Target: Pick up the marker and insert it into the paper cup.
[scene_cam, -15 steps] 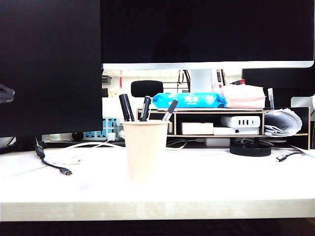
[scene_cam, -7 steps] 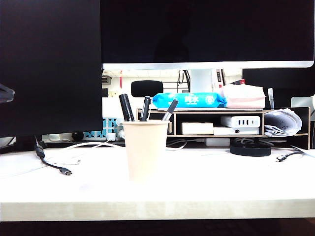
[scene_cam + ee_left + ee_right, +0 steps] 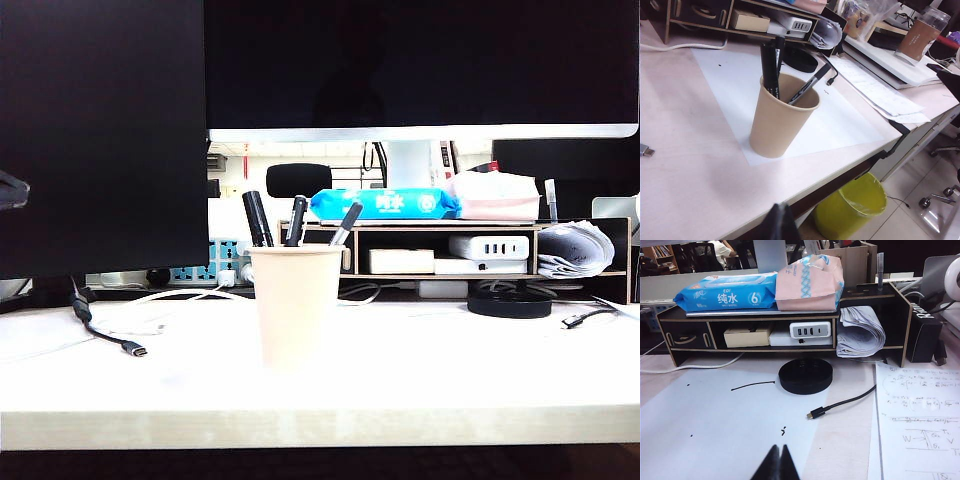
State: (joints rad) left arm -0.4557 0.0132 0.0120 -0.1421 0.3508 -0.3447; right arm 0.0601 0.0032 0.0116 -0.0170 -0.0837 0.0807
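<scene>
The marker (image 3: 769, 65) is standing inside the paper cup (image 3: 777, 120).
I'm keeping my right gripper (image 3: 778, 462) and left gripper (image 3: 781, 222) closed, empty, clear of the cup, since nothing needs holding.

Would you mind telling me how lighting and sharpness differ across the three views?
Exterior view: backlit, desk overexposed, paper cup pale, marker silhouetted. Left wrist view: even light, sharp cup, left gripper a dark blur. Right wrist view: evenly lit, crisp shelf, right gripper shut, dark.
</scene>
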